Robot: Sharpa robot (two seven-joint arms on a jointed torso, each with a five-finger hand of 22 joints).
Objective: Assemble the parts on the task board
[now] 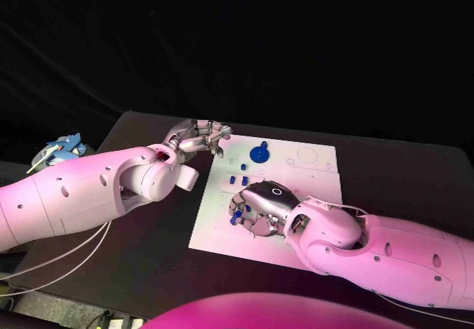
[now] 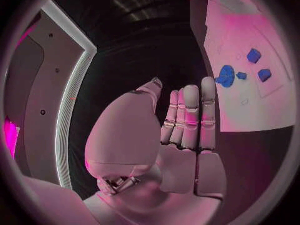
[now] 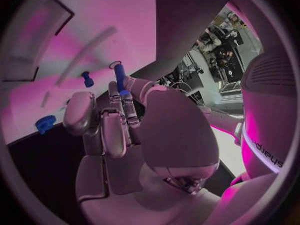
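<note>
Left robot hand [image 1: 201, 139] sits at the far left corner of the white board [image 1: 306, 179], over the black counter [image 1: 395, 171] edge, arm coming in low from the left. In the left wrist view its fingers [image 2: 190, 117] are straight and pressed side by side, thumb alongside, palm bare, holding nothing. The blue gear [image 1: 259, 153] lies flat on the board just right of this hand, near but apart from it; same gear [image 2: 225, 76] shows past the fingertips in the wrist view, with small blue blocks [image 2: 253, 55] beyond it.

Right robot hand [image 1: 259, 205] is palm-down over the near left part of the board, wrist bent, forearm running back to the lower right. Its fingers are curled under. In the right wrist view the fingers [image 3: 119, 117] close around a blue pin [image 3: 119, 78], which sticks out past the fingertips toward the board; whether its tip touches the board cannot be told. A small blue peg [image 3: 87, 79] stands on the board just beside that pin. More small blue pieces [image 1: 237, 180] stand on the board just beyond the right hand's knuckles, between both hands.
</note>
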